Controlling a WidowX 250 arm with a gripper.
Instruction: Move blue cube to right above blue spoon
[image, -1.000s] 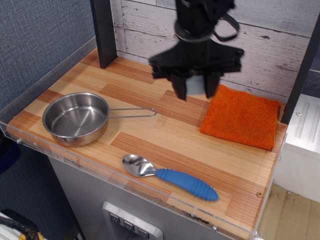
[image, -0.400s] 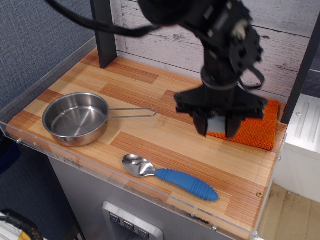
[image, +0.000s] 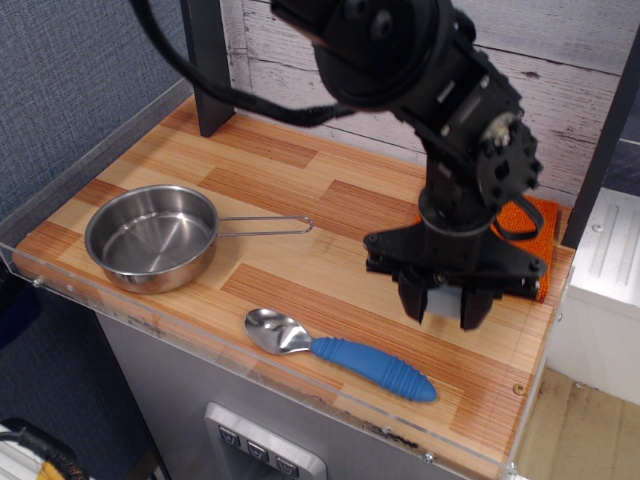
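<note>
One blue cube (image: 441, 302): pale, pinched between the gripper's (image: 444, 305) two dark fingers — above the wood table (image: 300, 260), right of centre.
Blue spoon (image: 340, 352): near the front edge, handle end just below-left of the cube.
Orange cloth (image: 530, 235): behind, mostly hidden.
Steel pan (image: 152, 238): far left — well apart.

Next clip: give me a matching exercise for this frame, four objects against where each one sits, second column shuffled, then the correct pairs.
Things:
1. blue cube
2. blue spoon
3. steel pan
4. orange cloth

Places:
A. left side of the table, wire handle pointing right
B. near the front edge, bowl to the left
C. between the fingers of the gripper
D. back right, mostly hidden behind the arm

Pairs: 1-C, 2-B, 3-A, 4-D
</note>
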